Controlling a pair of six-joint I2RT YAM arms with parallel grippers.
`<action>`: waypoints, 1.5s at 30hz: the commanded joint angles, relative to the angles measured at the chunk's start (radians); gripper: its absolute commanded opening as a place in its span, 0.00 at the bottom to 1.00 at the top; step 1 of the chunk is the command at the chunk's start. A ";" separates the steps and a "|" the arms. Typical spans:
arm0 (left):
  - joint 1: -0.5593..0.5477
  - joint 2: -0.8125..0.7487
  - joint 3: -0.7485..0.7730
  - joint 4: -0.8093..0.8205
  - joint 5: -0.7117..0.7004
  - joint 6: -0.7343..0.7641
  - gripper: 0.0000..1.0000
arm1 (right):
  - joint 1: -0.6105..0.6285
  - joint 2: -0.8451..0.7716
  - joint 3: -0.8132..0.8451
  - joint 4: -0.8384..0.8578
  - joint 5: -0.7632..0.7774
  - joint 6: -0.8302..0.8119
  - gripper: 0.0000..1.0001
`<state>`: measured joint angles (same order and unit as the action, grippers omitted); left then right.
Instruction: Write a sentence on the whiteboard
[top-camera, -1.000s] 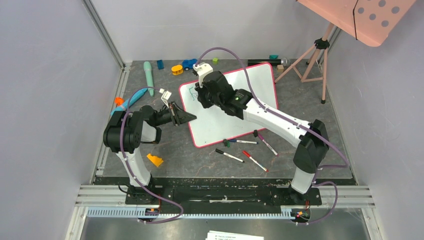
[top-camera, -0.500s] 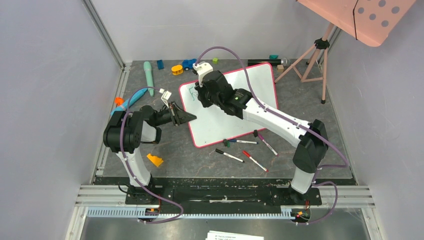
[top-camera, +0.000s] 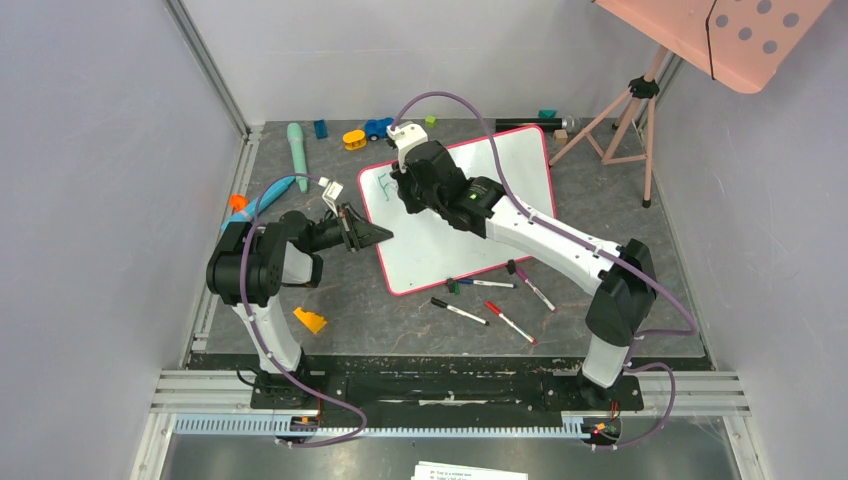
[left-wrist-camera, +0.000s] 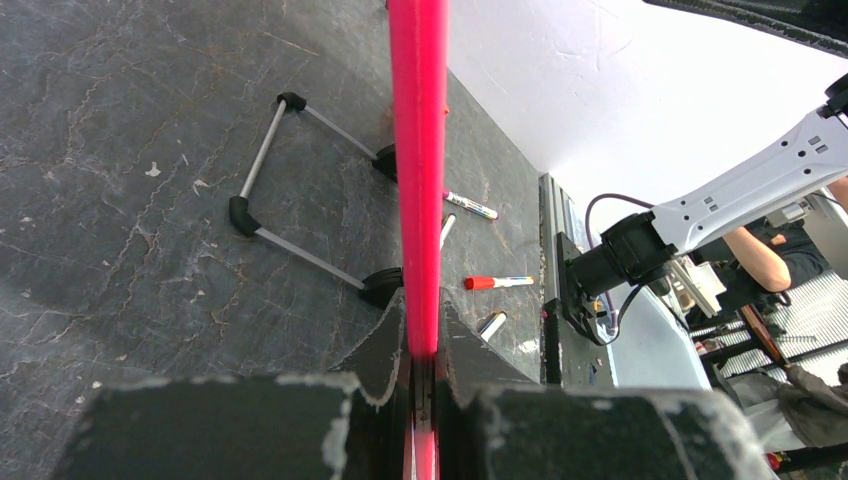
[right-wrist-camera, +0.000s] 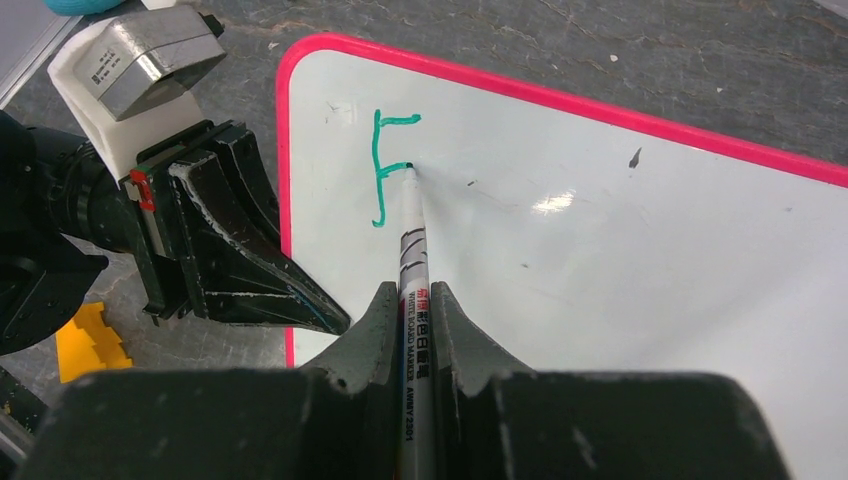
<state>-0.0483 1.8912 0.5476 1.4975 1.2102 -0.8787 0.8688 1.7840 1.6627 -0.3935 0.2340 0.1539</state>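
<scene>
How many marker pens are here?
5. Four lie loose beside the whiteboard's near edge: green, purple, black, red. The fifth marker is in the right claw. Others may be hidden.

Pale grey walls (top-camera: 100, 150) enclose a dark mottled tabletop (top-camera: 370, 325).

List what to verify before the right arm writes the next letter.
1. Right gripper shut on the marker: ok.
2. Marker tip touching the whiteboard, at the end of the F's middle bar: ok.
3. Left gripper shut on the whiteboard's pink edge: ok.
4. Sentence complete: not ok, only a green F is written.
5. Bare board to the right of the F: ok.
6. Ink left in the marker: cannot tell.
</scene>
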 joint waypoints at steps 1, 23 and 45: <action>-0.027 -0.023 -0.018 0.060 0.111 0.059 0.02 | -0.007 -0.008 0.034 -0.012 0.060 -0.001 0.00; -0.027 -0.023 -0.017 0.060 0.113 0.058 0.02 | -0.021 -0.122 -0.065 0.106 -0.032 0.017 0.00; -0.029 -0.027 -0.019 0.060 0.112 0.060 0.02 | -0.033 -0.178 -0.183 0.130 -0.035 0.018 0.00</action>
<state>-0.0502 1.8877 0.5468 1.4982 1.2144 -0.8742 0.8394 1.6314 1.4742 -0.3012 0.1997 0.1669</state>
